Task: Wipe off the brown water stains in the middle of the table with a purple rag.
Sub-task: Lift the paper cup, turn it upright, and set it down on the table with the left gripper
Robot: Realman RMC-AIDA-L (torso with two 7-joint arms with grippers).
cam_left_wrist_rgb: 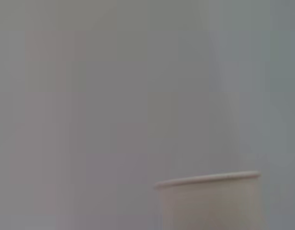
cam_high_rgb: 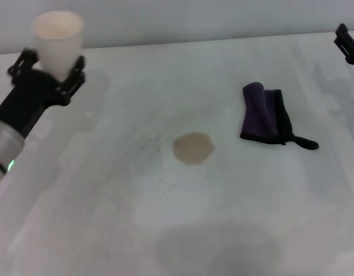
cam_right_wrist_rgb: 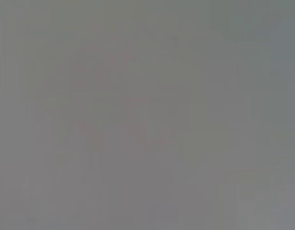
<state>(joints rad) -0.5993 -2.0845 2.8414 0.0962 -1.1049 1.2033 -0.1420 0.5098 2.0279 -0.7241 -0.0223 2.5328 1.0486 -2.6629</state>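
White table [cam_high_rgb: 165, 230]: brown water stain [cam_high_rgb: 193, 148] beside purple rag [cam_high_rgb: 264, 114]; left gripper [cam_high_rgb: 50, 66] fingers clamp a cup [cam_high_rgb: 57, 39]

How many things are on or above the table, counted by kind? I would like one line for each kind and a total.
Paper cup: 1, white, held upright in the left tool at the far left
Purple rag: 1, folded, lying on the table
Brown water stain: 1, mid-table
Right tool: 1, far right edge, holding nothing visible
Total: 5, counting both tools

one purple rag [cam_high_rgb: 265, 114], one brown stain [cam_high_rgb: 192, 148], one cup [cam_high_rgb: 57, 41].
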